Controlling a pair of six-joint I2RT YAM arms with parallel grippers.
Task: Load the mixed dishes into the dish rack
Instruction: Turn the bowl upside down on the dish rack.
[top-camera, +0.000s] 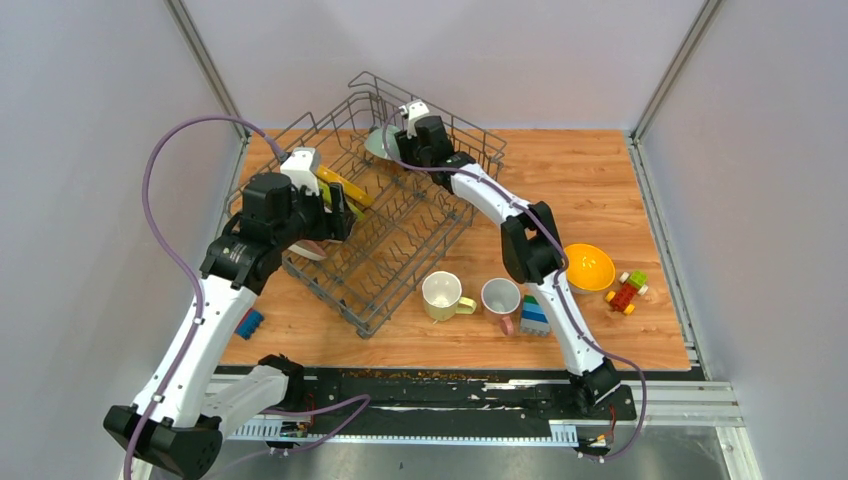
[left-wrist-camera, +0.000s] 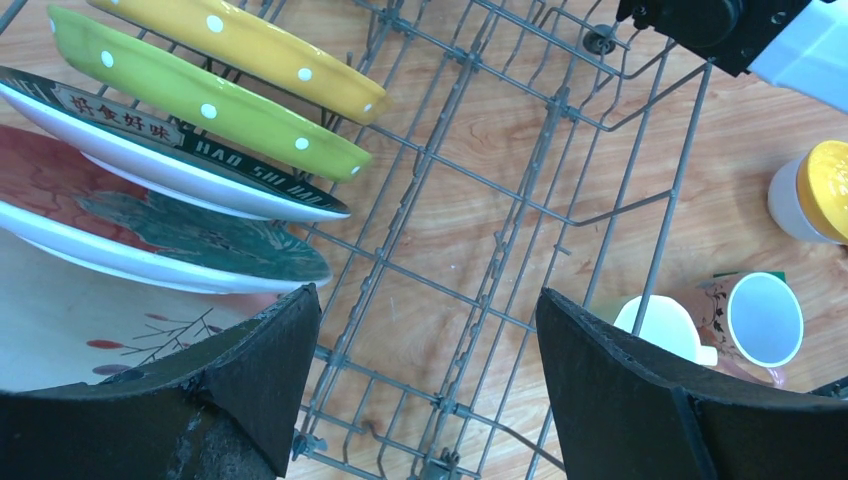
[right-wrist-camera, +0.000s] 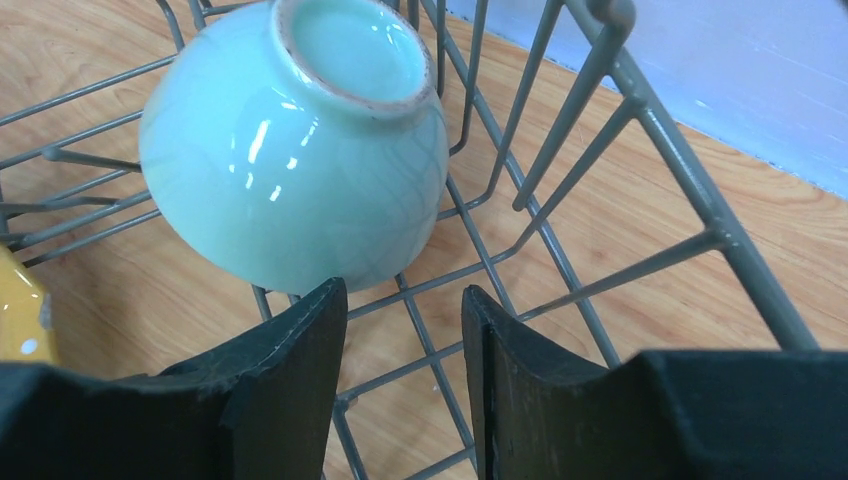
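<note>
Green bowl (right-wrist-camera: 290, 150): pale, glossy glazed ceramic with fine crackle, foot ring uppermost. It lies tilted, mouth down, on the wires in a far corner of the rack (right-wrist-camera: 640, 110).

Handling, as judged: stiff, fairly heavy, slippery, liable to chip. Best taken across the rim or wall (the narrow foot offers poor purchase).

Right hand (right-wrist-camera: 403, 300): just beside the bowl, slightly parted, nothing between.

Left hand (left-wrist-camera: 428, 300): wide apart, empty, over the rack floor beside the standing plates (left-wrist-camera: 200, 100).

Not yet loaded: two mugs (top-camera: 441, 293) and an orange bowl (top-camera: 588, 266) on the desk (top-camera: 600, 180).
</note>
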